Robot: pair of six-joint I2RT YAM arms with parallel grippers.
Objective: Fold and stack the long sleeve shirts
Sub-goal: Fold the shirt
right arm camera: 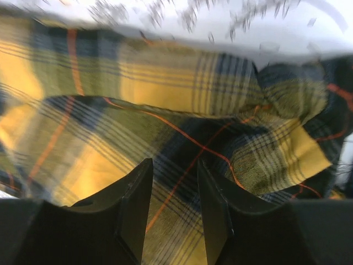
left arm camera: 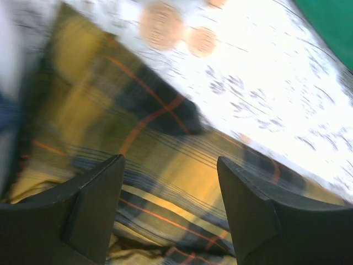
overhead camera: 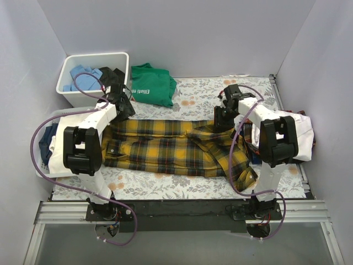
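The yellow-and-black plaid long sleeve shirt (overhead camera: 165,146) lies spread across the middle of the floral table cover, one sleeve folded over its right part and trailing toward the near right. My left gripper (overhead camera: 126,110) hovers over the shirt's far left edge, jaws open and empty (left arm camera: 170,160), with plaid cloth (left arm camera: 165,182) below them. My right gripper (overhead camera: 222,122) stands over the shirt's far right part, jaws open with a narrower gap and nothing between them (right arm camera: 174,163); the plaid folds (right arm camera: 182,127) lie beneath. A white garment (overhead camera: 305,130) sits at the right edge, partly hidden by my right arm.
A green T-shirt (overhead camera: 151,83) with white lettering lies at the back centre. A white bin (overhead camera: 124,59) holding blue and black clothes stands at the back left. A basket (overhead camera: 44,165) with more clothes sits at the left edge. Grey walls close in the sides and back.
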